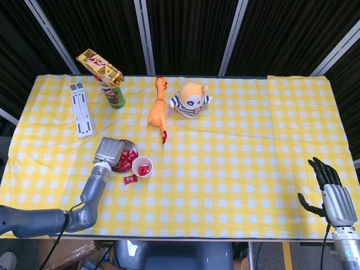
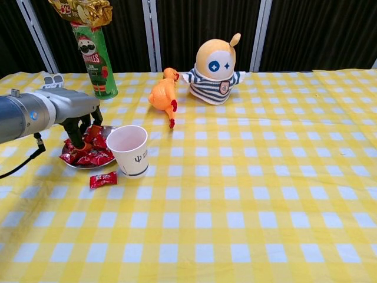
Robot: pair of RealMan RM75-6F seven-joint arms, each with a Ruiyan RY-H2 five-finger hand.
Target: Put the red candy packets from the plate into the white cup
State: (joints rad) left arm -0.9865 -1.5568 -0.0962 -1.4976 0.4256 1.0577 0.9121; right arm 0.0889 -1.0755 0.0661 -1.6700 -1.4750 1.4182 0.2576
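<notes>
One packet (image 2: 103, 179) (red) beside cup (image 2: 130, 151)

Red candy packets (image 2: 94, 156), white cup (image 2: 129, 150) (yellow-and-white checked tablecloth (image 2: 247, 194)).

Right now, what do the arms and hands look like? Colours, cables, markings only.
Left arm: smooth grey-silver metal tube with a small blue dot and a thin black cable hanging under it. Left hand: silver-grey boxy back, dark fingers. Right hand: same silver back plate, black fingers, grey wrist cylinder with a small round green mark and a dark cable alongside. No sleeves.
</notes>
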